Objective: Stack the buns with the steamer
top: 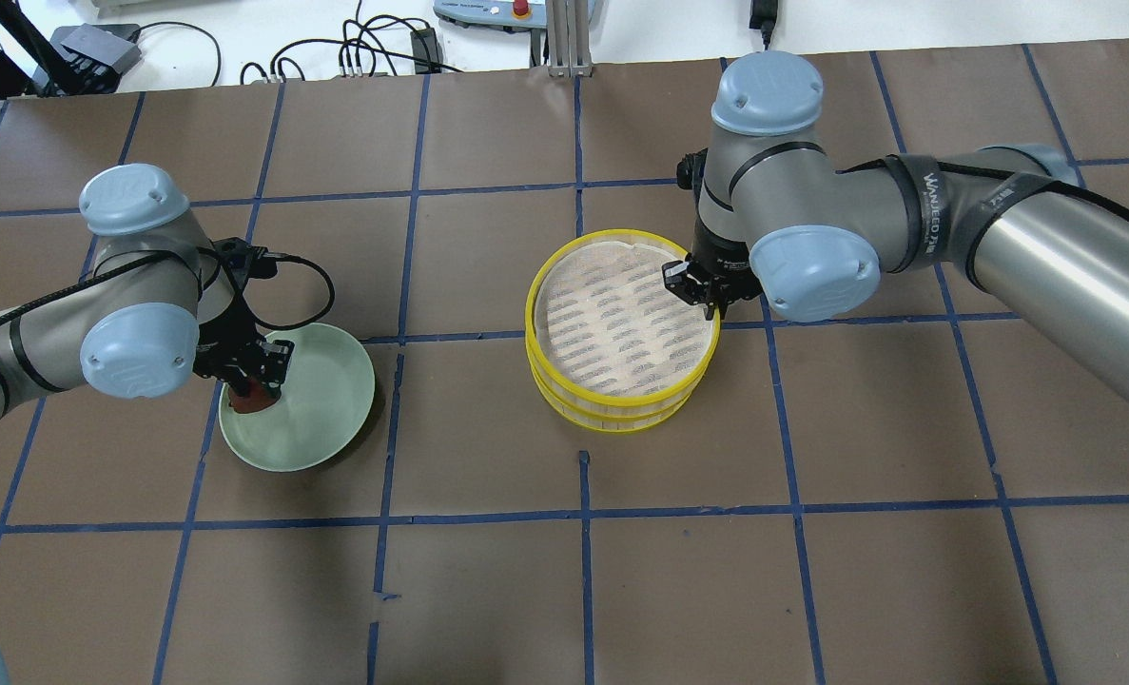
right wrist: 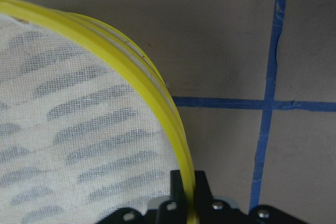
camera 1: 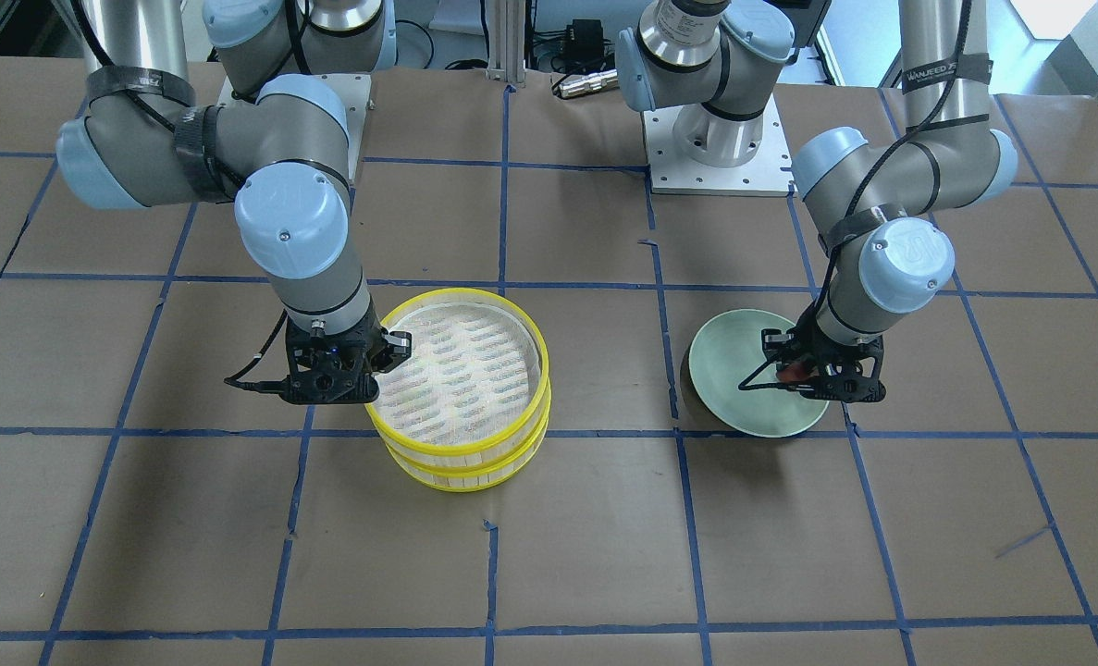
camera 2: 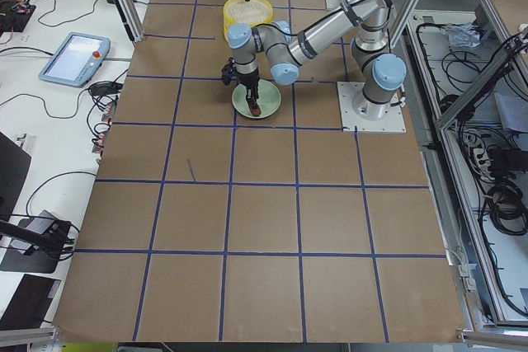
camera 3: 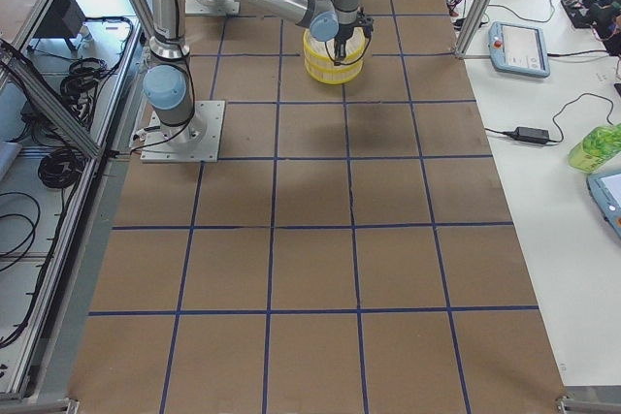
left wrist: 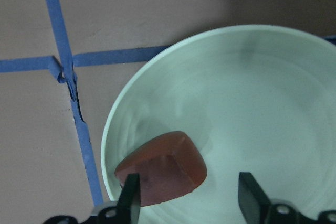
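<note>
My left gripper (left wrist: pixel 189 187) hangs just over the pale green plate (left wrist: pixel 273 103) with its jaws spread wide. The reddish-brown bun (left wrist: pixel 163 169) lies on the plate between them. It sits right against one finger (left wrist: pixel 130 198), while a clear strip of bare plate separates it from the other. I am not gripping it. The bun is close to the plate's rim, on the side toward my left arm in the overhead view, not at the middle. Past that rim a crossing of blue tape (left wrist: pixel 63 61) runs over the brown table (left wrist: pixel 157 9).

My right gripper (right wrist: pixel 186 192) is pressed together on the yellow rim of the top steamer tier (right wrist: pixel 131 61), with one finger inside the ring and one outside. The hold is on the part of the rim facing my right arm's side. Inside the ring the mesh lining (right wrist: pixel 68 119), white with rows of grey dashes, stretches flat across the tier. This tier sits squarely on a lower tier (camera 1: pixel 461 467) of the same yellow, and that one stands on the table near a tape line.

The plate and the steamer stack stand apart, with less than a full tape square of table between them. The plate is on my left half of the table and the stack is near the centre.
</note>
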### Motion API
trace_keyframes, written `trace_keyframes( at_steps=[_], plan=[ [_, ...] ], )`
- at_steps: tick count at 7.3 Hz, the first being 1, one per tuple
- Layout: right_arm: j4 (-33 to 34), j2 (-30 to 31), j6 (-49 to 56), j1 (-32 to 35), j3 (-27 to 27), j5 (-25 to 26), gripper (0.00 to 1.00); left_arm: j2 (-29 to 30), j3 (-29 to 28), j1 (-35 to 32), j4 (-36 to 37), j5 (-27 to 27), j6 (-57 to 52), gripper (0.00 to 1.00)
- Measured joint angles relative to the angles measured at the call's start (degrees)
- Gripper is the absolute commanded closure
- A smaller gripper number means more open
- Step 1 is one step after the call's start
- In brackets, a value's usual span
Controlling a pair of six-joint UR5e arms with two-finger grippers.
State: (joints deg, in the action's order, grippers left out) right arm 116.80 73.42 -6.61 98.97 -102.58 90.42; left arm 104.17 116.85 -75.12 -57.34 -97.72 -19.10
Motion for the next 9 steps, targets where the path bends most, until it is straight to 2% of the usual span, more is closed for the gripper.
trace_keyframes(
  at_steps=[1, 2, 3, 5, 7, 8, 9],
  plan=[
    [0.28, -0.02, -0.86, 0.16, 0.03, -0.02, 0.84, -0.08, 0.1, 0.19, 0.09, 0.04, -0.01, 0.93],
    [0.53, -0.06, -1.34, 0.32, 0.03, 0.02, 0.71, -0.65, -0.2, -0.07, 0.3, 0.44, 0.86, 0.93],
    [0.62, -0.09, -1.54, 0.39, 0.0, 0.05, 0.01, -2.11, -0.77, -0.86, 0.34, 2.49, 3.3, 0.93],
    [0.47, -0.22, -1.6, 0.46, 0.01, 0.08, 0.0, -8.09, -1.99, -4.63, -2.21, 8.22, 9.3, 0.92],
    [-0.73, 0.25, -1.11, -0.02, 1.53, 0.18, 0.0, -12.09, -5.77, -10.96, -4.42, 12.97, 19.46, 0.91],
    [-3.68, 1.72, -0.81, -1.07, 3.92, 0.32, 0.0, -12.2, -8.62, -14.65, -4.72, 15.24, 26.36, 0.91],
    [-10.25, 4.84, -0.32, -2.78, 7.35, 0.25, 0.0, -11.55, -10.72, -18.61, -4.29, 16.81, 33.42, 0.89]
  ],
)
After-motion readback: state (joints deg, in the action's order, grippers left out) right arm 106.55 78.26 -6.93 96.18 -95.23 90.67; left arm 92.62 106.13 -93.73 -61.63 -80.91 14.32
